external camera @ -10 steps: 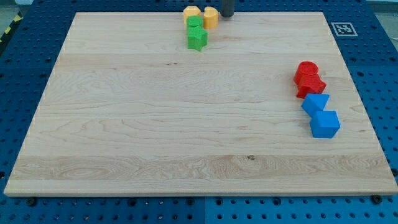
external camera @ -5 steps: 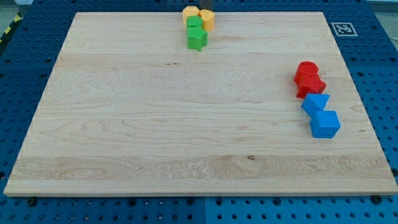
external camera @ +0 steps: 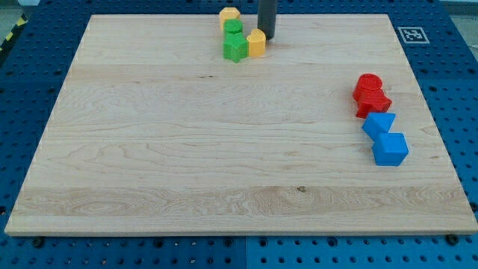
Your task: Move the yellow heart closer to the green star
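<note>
The yellow heart (external camera: 256, 43) sits near the board's top edge, touching the right side of the green star (external camera: 235, 48). My tip (external camera: 267, 36) is just above and right of the yellow heart, against it. A second green block (external camera: 233, 28) sits right above the star, and another yellow block (external camera: 229, 14) sits above that at the board's top edge.
At the view's right stand two red blocks (external camera: 370, 95) with two blue blocks (external camera: 385, 138) just below them. The wooden board (external camera: 187, 149) lies on a blue pegboard, with a marker tag (external camera: 411, 34) by its top right corner.
My tip has come down from the board's top edge, and the yellow heart has moved down from beside the upper green block to beside the green star.
</note>
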{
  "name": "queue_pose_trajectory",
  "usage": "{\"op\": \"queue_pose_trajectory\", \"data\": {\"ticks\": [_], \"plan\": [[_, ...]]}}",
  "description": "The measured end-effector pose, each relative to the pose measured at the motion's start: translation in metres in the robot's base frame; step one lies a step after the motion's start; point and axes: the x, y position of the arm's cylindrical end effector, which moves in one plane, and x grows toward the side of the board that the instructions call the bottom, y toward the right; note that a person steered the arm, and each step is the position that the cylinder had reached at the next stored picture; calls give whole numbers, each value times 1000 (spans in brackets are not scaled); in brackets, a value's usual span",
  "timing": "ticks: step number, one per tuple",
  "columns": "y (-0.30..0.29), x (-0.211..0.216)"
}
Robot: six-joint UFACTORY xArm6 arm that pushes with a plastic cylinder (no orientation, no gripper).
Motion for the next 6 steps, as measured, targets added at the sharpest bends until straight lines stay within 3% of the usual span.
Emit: {"op": "queue_pose_trajectory", "data": {"ticks": [2, 4, 5, 6], "plan": [[12, 42], [16, -31], [-32, -32], [-45, -32]]}}
